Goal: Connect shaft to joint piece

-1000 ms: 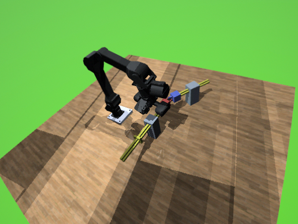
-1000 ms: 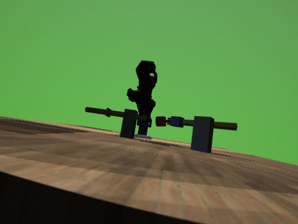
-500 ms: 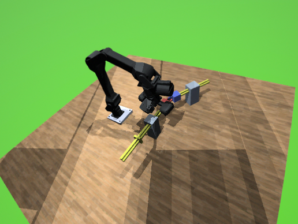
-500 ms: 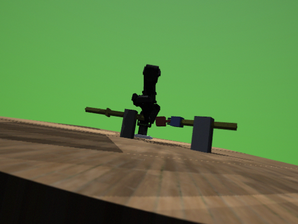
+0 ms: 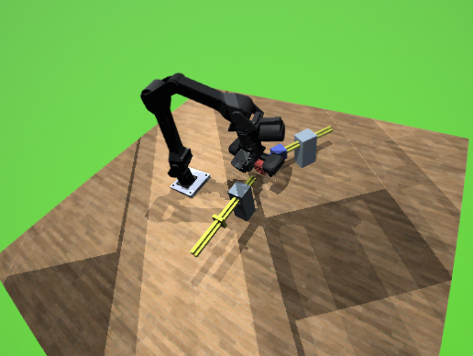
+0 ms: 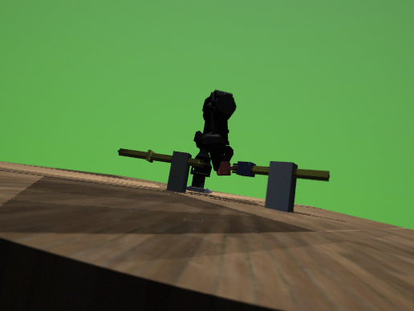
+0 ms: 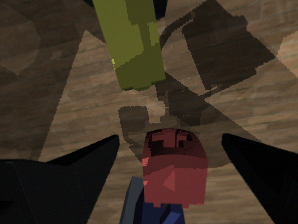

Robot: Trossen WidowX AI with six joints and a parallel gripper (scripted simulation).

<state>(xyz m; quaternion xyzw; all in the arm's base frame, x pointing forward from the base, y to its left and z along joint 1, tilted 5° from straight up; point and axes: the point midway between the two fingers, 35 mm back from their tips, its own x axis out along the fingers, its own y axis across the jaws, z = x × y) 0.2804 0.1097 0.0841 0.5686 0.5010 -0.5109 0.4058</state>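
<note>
On your left across the tabletop [image 5: 367,257], the second shaft [image 5: 219,223] runs through its dark block [image 5: 243,202], its tip just short of the red joint piece [image 7: 175,170]. Your hand [image 7: 170,150] is released, fingers wide on either side of that piece (not touching it). Rightward sit the blue hinge part [image 5: 278,150] and the pale block [image 5: 306,147] with the fixed shaft [image 5: 324,131].
</note>
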